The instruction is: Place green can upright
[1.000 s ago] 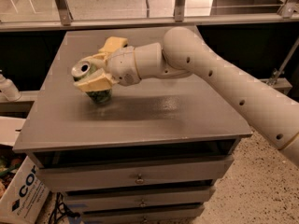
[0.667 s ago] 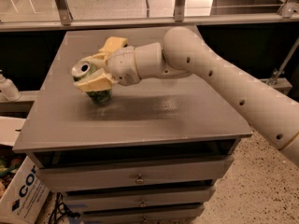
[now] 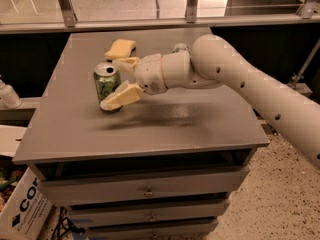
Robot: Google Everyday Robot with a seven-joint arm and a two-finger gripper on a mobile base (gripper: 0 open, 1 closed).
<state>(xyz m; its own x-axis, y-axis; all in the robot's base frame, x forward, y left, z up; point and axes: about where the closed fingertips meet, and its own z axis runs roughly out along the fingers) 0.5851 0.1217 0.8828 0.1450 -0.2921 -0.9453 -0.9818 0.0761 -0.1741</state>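
**Green can upright at the hand**

The bright green aluminium drink can [image 3: 106,85], with pale swirls and a silver top, stands upright on the grey desk [image 3: 165,129]. It sits at the tip of the cream-coloured hand [image 3: 112,82], which reaches in from the right. The hand is spread open and does not clamp the can. A yellow sponge [image 3: 121,48] lies just behind the hand.

You are in what looks like a lab or workshop: a grey drawer cabinet [image 3: 200,129] stands on a speckled floor [image 3: 285,189], a cardboard box [image 3: 20,209] beside it and a metal railing [image 3: 150,23] behind. Your gripper [image 3: 119,81] sits over the cabinet top's left part.
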